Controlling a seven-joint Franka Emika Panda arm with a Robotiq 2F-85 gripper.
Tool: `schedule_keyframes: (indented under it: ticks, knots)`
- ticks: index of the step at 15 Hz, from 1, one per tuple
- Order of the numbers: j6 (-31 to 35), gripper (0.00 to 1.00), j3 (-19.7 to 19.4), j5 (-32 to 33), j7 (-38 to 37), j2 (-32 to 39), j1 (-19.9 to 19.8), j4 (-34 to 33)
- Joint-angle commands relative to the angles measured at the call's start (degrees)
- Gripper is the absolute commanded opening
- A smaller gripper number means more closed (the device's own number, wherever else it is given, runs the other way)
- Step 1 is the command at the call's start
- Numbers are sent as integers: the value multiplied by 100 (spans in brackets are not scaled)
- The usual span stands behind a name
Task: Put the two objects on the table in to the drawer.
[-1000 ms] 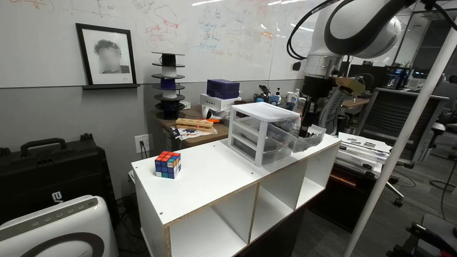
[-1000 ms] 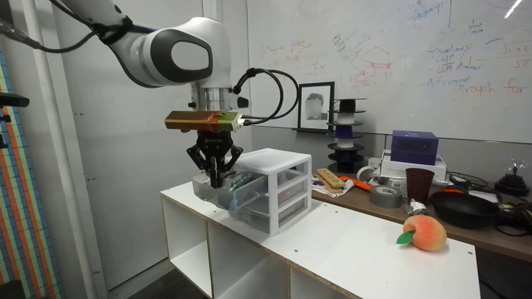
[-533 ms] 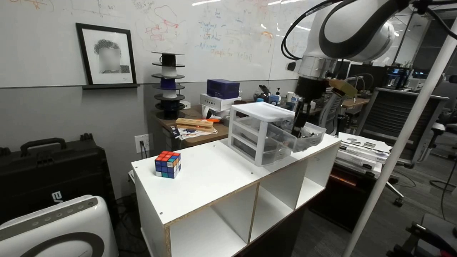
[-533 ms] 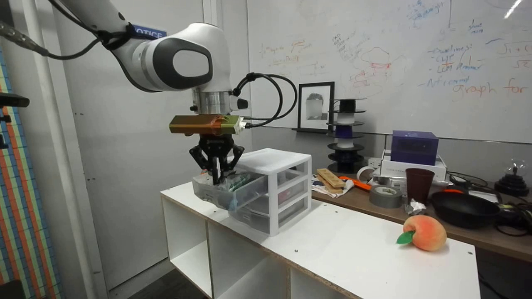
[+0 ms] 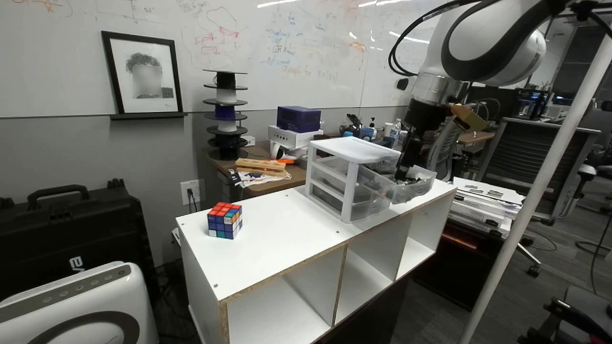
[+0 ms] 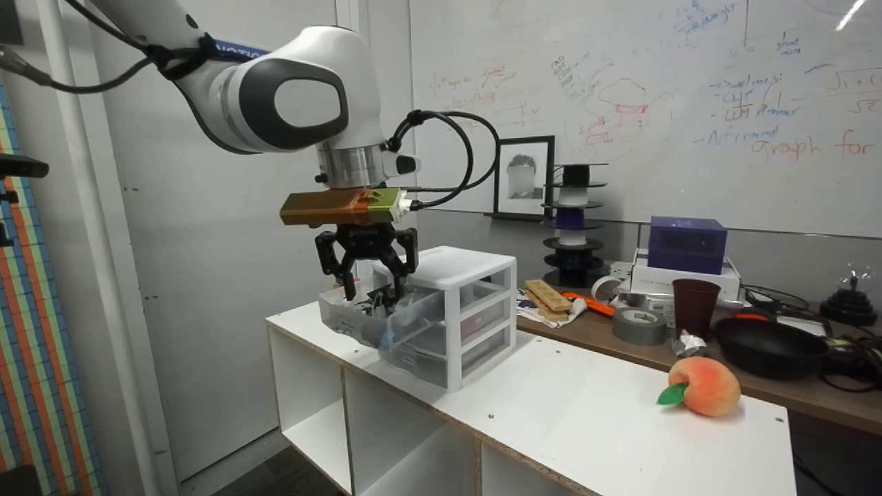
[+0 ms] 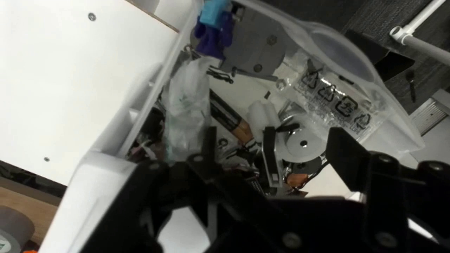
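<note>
A Rubik's cube point(image 5: 224, 220) sits near one end of the white table point(image 5: 277, 239). An orange peach point(image 6: 704, 387) with a green leaf lies towards the opposite end. The top translucent drawer point(image 6: 351, 327) is pulled out over the table's front side and holds loose odds and ends. My gripper point(image 6: 374, 296) points down into this drawer, jaws apart. In the wrist view its fingers point(image 7: 346, 158) stand wide, with a small metal clip point(image 7: 270, 154) and a pale disc point(image 7: 303, 143) visible beneath the gap. Nothing appears gripped. The fingertips' depth among the contents is hard to judge.
Inside the drawer are a wrapped clear bag point(image 7: 188, 109), a printed packet point(image 7: 342, 102) and a purple figure point(image 7: 212, 31). The white drawer unit point(image 6: 451, 265) stands right beside my gripper. Behind it, a desk carries a pan point(image 6: 772, 348), tape point(image 6: 639, 325) and a cup point(image 6: 694, 306).
The jaws have spread from shut to open over the drawer. The arm rose slightly, then shifted a little back. The cube and the peach have not moved.
</note>
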State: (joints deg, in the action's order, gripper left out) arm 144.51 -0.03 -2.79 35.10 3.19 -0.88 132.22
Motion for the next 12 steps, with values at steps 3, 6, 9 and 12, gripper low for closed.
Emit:
schedule_keyframes:
  ticks: [3, 6, 9, 12]
  knots:
    - [-439, 100, -42, 230, 33, -722, -36, 541]
    - [-892, 100, -38, 260, -56, -1028, 28, 687]
    - [-1061, 100, -58, 236, -283, -1148, 58, 765]
    - [-1023, 100, -75, 185, -910, -885, 37, 670]
